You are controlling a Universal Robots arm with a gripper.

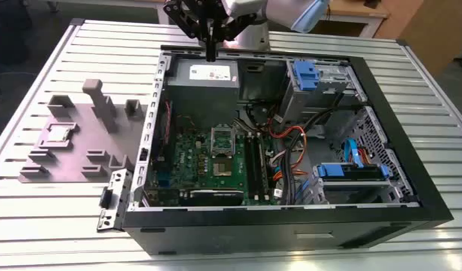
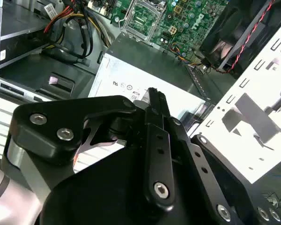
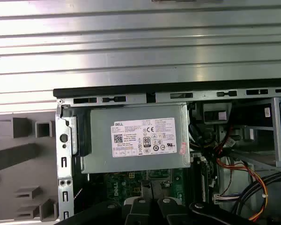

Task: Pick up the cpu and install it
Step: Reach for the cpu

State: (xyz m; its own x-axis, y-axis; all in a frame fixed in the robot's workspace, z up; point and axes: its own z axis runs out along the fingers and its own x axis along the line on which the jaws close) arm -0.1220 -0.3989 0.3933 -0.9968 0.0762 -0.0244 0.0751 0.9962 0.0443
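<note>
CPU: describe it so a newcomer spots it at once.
Start at the open computer case; a grey fixture plate lies beside it on the exterior view's left. Near that plate's outer edge sits the cpu, the one small silvery square with a pale rim among plain grey blocks.

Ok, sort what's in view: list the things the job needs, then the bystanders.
Job: cpu, lying on the grey holder tray; gripper, well away from it; green motherboard.
Bystanders: power supply; blue drive bracket; orange cables.
</note>
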